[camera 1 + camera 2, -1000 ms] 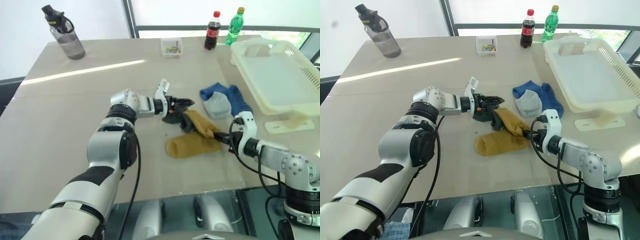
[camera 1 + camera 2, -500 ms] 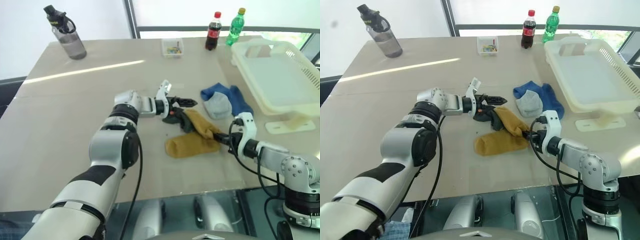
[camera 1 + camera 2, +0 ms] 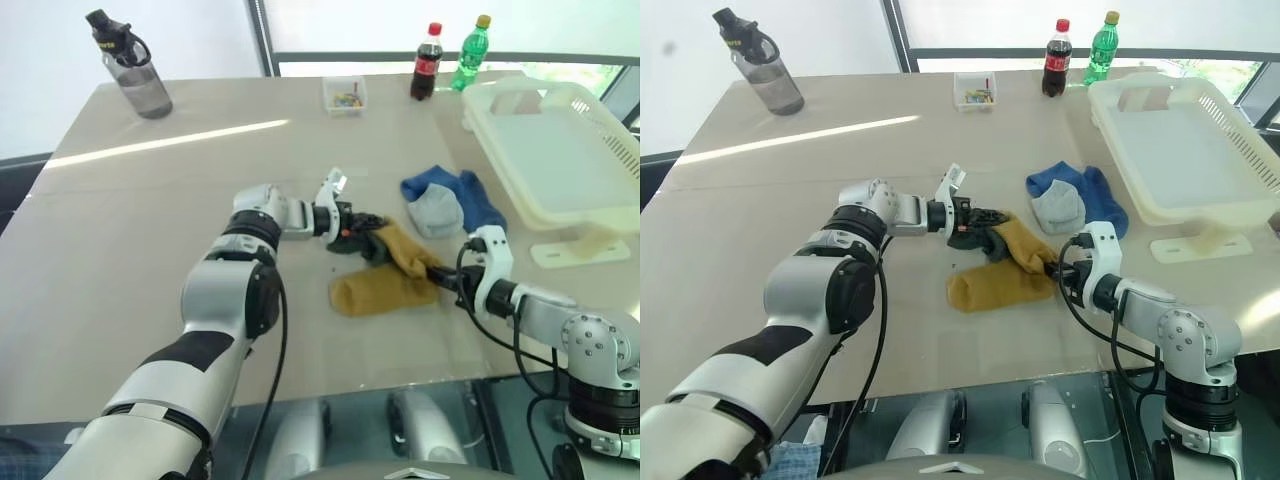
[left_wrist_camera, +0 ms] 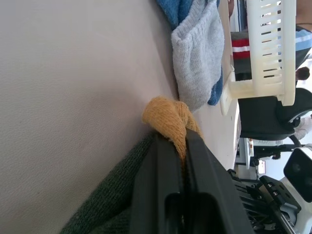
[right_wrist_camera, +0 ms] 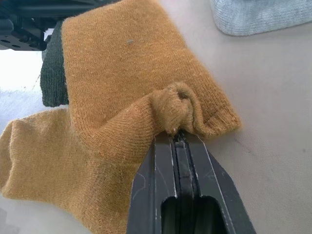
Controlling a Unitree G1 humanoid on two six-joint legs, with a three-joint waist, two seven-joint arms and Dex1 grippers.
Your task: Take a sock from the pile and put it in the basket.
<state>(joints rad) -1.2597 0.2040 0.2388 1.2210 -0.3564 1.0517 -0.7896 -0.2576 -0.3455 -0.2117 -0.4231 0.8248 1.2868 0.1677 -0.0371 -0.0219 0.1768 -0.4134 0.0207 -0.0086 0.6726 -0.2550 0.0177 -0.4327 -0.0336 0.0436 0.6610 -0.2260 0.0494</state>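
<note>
The pile lies at mid-table: a mustard-yellow sock [image 3: 385, 285], a dark green sock [image 3: 355, 243], a blue sock [image 3: 472, 195] and a light grey one [image 3: 435, 212]. My left gripper [image 3: 368, 222] is shut on the yellow sock's upper edge; in the left wrist view a yellow fold [image 4: 168, 117] is pinched between its fingers, with dark green knit [image 4: 107, 204] beneath. From the other side my right gripper [image 3: 442, 273] is shut on a bunched fold [image 5: 178, 105] of the same yellow knit. The cream-white basket [image 3: 575, 215] stands at the right, apart from both grippers.
A grey water bottle [image 3: 130, 65] stands at the far left. A small clear box [image 3: 344, 95], a cola bottle [image 3: 426, 62] and a green bottle [image 3: 470, 52] line the far edge. The table's front edge runs just below the right arm.
The left gripper's fingers stood open over the dark green and yellow socks; now they have closed on the yellow sock's edge. The right gripper has kept still.
</note>
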